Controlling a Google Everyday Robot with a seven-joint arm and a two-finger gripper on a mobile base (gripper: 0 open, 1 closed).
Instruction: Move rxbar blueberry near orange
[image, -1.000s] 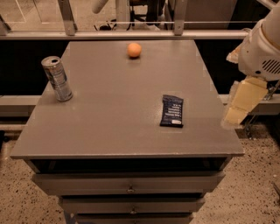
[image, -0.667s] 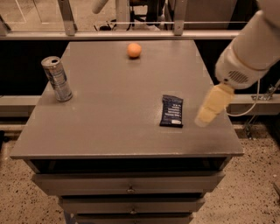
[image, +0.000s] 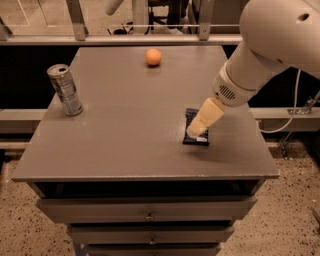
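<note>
The rxbar blueberry (image: 190, 139), a flat dark navy wrapper, lies on the grey table top (image: 135, 115) at the right middle. My gripper (image: 196, 132) hangs right over it from the upper right and covers most of the bar; only the bar's edges show. The orange (image: 153, 56) sits at the far middle of the table, well apart from the bar.
A silver drink can (image: 65, 89) stands upright near the table's left edge. The table is a drawer cabinet with handles (image: 148, 216) in front. A railing (image: 150, 37) runs behind the far edge. A cable (image: 290, 115) hangs at the right.
My arm has swung in from the right side of the table toward the left, and the gripper now sits over the bar instead of beside the table edge.
</note>
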